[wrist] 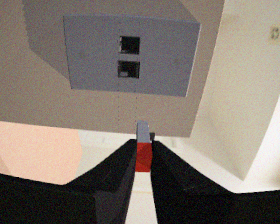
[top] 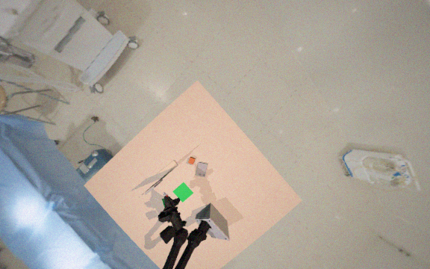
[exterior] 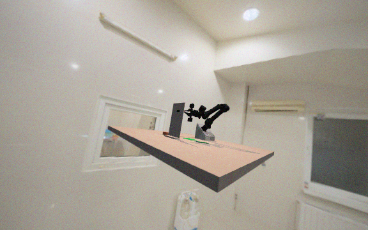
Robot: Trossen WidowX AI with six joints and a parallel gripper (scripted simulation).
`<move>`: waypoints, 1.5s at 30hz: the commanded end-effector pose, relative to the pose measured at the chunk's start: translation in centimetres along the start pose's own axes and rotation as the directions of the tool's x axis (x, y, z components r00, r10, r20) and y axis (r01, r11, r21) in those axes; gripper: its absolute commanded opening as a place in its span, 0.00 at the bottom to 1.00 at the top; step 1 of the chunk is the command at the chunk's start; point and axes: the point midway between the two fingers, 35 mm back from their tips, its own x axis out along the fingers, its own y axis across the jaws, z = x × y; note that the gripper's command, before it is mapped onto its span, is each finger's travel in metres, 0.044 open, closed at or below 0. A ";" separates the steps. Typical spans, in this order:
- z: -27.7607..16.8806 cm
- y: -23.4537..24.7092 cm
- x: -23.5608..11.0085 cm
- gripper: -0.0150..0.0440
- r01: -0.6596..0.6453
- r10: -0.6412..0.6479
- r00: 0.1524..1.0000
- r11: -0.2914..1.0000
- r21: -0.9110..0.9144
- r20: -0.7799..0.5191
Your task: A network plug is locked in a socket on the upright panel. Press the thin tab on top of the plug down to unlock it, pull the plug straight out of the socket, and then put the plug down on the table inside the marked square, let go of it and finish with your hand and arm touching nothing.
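Observation:
My gripper (wrist: 143, 147) (top: 166, 198) (exterior: 186, 111) is shut on the network plug (wrist: 143, 137) (top: 166, 196), a small grey body with a red part between the black fingers. The plug is out of the socket and hangs in the air a short way in front of the upright grey panel (wrist: 91, 50) (exterior: 176, 119) (top: 161, 176). Two dark square sockets, one (wrist: 130, 44) above the other (wrist: 128, 68), show empty on the panel. The green marked square (top: 183, 192) (exterior: 191, 139) lies on the peach table (top: 215, 123) (exterior: 203, 160), just to the right of the gripper in the overhead view.
A small orange block (top: 191, 160) and a grey box (top: 201, 169) stand on the table beyond the square. A grey wedge-shaped base (top: 215, 222) (exterior: 203, 133) carries the arm near the table's front edge. A blue drape (top: 21, 187) lies off the table's left side.

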 end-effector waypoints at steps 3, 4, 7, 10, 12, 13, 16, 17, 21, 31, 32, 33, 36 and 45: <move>0.6 -1.6 -0.4 0.25 0.012 -0.011 1.000 1.000 -0.006 0.015; 0.6 -1.7 -0.5 0.25 0.012 -0.012 1.000 1.000 -0.006 0.015; 0.7 -2.3 -0.8 0.25 0.012 -0.012 1.000 1.000 -0.007 0.016; 0.8 -2.9 -1.1 0.25 0.012 -0.012 1.000 1.000 -0.008 0.016; 0.9 -3.2 -1.3 0.25 0.012 -0.012 1.000 1.000 -0.008 0.017; 0.9 -3.4 -1.5 0.25 0.012 -0.012 1.000 1.000 -0.008 0.017; 1.0 -3.9 -1.8 0.25 0.012 -0.012 1.000 1.000 -0.009 0.018; 1.0 -4.0 -1.9 0.25 0.012 -0.012 1.000 1.000 -0.009 0.018; 0.9 -3.4 -1.8 0.25 -0.014 0.014 1.000 1.000 -0.021 0.019; -0.1 5.2 -2.5 0.25 -0.380 0.396 0.916 0.907 -0.181 0.061; -0.2 6.1 -2.7 0.25 -0.412 0.431 0.900 0.890 -0.195 0.068; -0.2 6.9 -3.0 0.25 -0.442 0.465 0.882 0.872 -0.208 0.075; -0.3 9.2 -3.9 0.25 -0.526 0.561 0.822 0.814 -0.245 0.100; -0.1 15.0 -7.9 0.25 -0.703 0.777 0.596 0.627 -0.336 0.204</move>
